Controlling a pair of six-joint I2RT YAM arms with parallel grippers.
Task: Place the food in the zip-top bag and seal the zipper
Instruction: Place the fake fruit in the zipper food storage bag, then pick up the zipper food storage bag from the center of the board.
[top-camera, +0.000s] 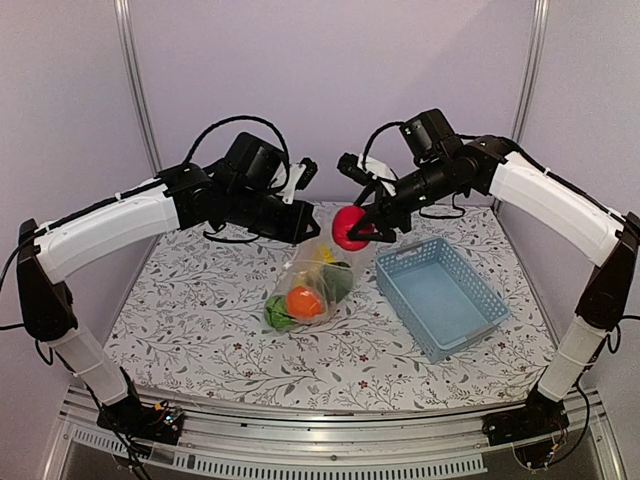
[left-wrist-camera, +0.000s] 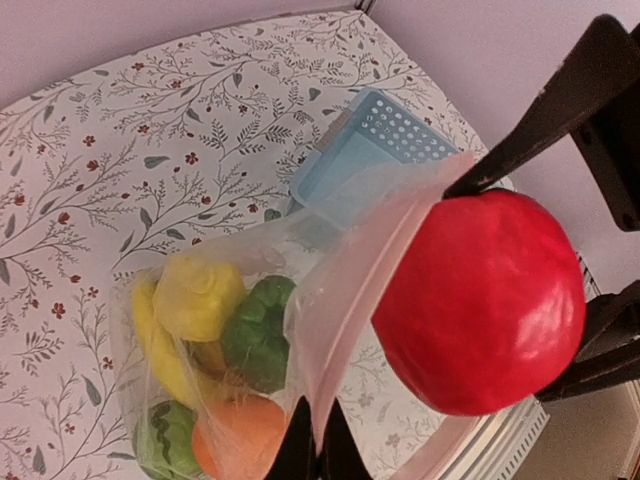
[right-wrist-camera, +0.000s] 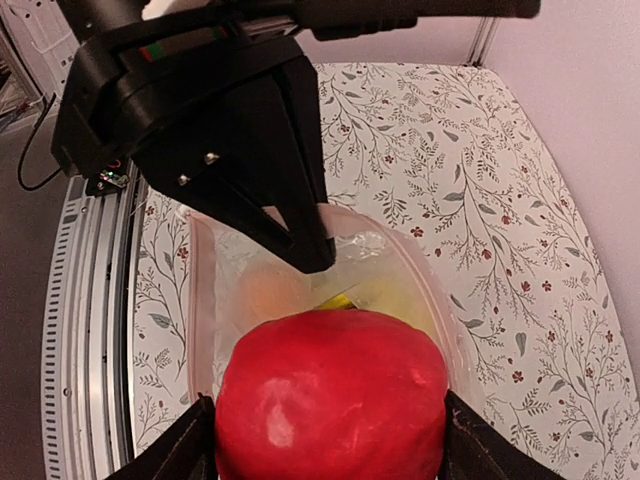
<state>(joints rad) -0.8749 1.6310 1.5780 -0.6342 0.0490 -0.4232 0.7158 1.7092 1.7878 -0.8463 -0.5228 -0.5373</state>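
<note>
We see two robot arms meeting above a floral-print surface (top-camera: 190, 300). The L arm's fingers (left-wrist-camera: 318, 452) are pinched tight on the top edge of a clear zip-top bag (top-camera: 310, 285), holding its mouth up while the bag's bottom rests on the surface. The pale pink zipper strip (left-wrist-camera: 350, 290) runs along that raised edge, unsealed, w/ the mouth gaping. The R arm's fingers (right-wrist-camera: 168, 452) are spread wide around a red apple (right-wrist-camera: 330, 395), gripping it on both sides, off the surface & right at the bag's open mouth. Inside the bag, piled low, we make out a yellow lemon (left-wrist-camera: 197, 295), a banana (left-wrist-camera: 160, 350), a green pepper (left-wrist-camera: 258, 335), an orange (left-wrist-camera: 240, 440) & a leafy cabbage (left-wrist-camera: 165, 440). A light-blue slotted basket (top-camera: 440, 295) sits on the surface just beside the bag, on the R side.
</note>
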